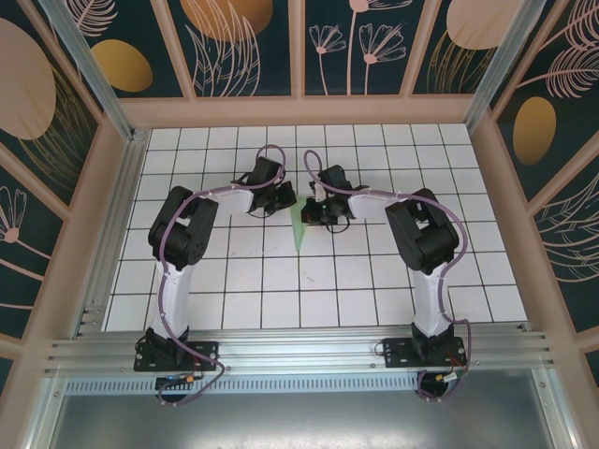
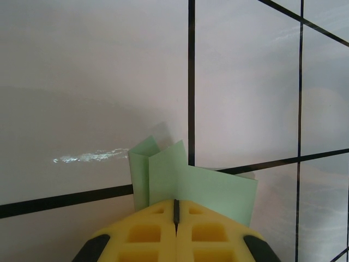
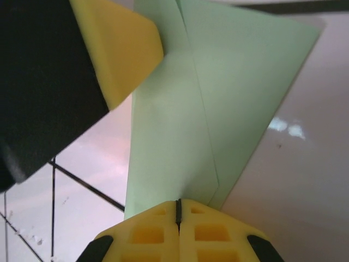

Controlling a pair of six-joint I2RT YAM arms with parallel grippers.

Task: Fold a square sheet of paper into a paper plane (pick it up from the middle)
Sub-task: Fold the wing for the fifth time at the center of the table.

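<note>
The paper plane [image 1: 298, 234] is a slim pale mint-green folded dart, its point aimed at the near edge, held just above the white grid table [image 1: 234, 281] between the two arms. My left gripper [image 1: 284, 198] is shut on its far end. In the left wrist view the folded layers [image 2: 202, 183] stand up right in front of the closed yellow jaws [image 2: 176, 203]. My right gripper [image 1: 314, 210] is shut on it from the other side. In the right wrist view the creased paper [image 3: 180, 125] runs up from the closed jaws [image 3: 178, 203], and a yellow finger of the left gripper [image 3: 120, 49] touches it.
Patterned walls and a metal frame [image 1: 94, 234] enclose the tiled table on three sides. An aluminium rail [image 1: 299, 346] carrying both arm bases runs along the near edge. Open tiles lie in front of the paper and to both sides.
</note>
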